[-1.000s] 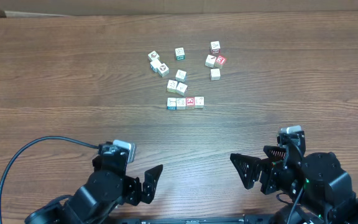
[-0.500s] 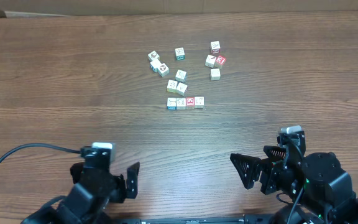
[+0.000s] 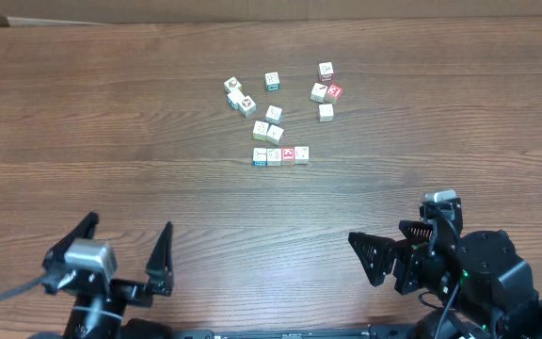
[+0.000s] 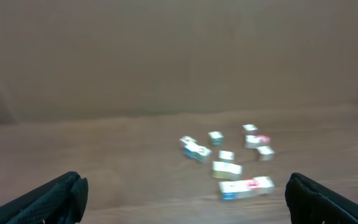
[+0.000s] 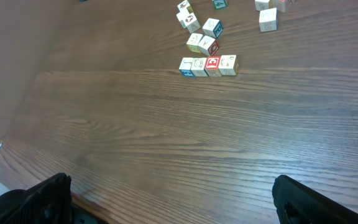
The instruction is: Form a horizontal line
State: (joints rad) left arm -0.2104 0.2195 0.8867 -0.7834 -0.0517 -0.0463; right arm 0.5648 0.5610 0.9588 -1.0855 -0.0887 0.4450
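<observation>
The horizontal line [image 3: 280, 155] is a touching row of four tiny pale cubes with blue, green and red faces at mid-table. It also shows in the right wrist view [image 5: 208, 65] and, blurred, in the left wrist view [image 4: 246, 187]. My left gripper [image 3: 120, 252] is open and empty at the front left, far from the row. My right gripper [image 3: 384, 256] is open and empty at the front right, also well short of the row. Both sets of jaws stand wide apart with nothing between them.
Several loose cubes of the same kind lie scattered just behind the row, from one at the left [image 3: 233, 86] to a red-faced one at the right [image 3: 335, 91]. A pair [image 3: 268, 132] sits right behind the row. The wooden table [image 3: 83, 122] spreads around them.
My left arm has pulled back toward the front left and turned, its open jaws now spread wide. The right arm and the cubes have not moved.
</observation>
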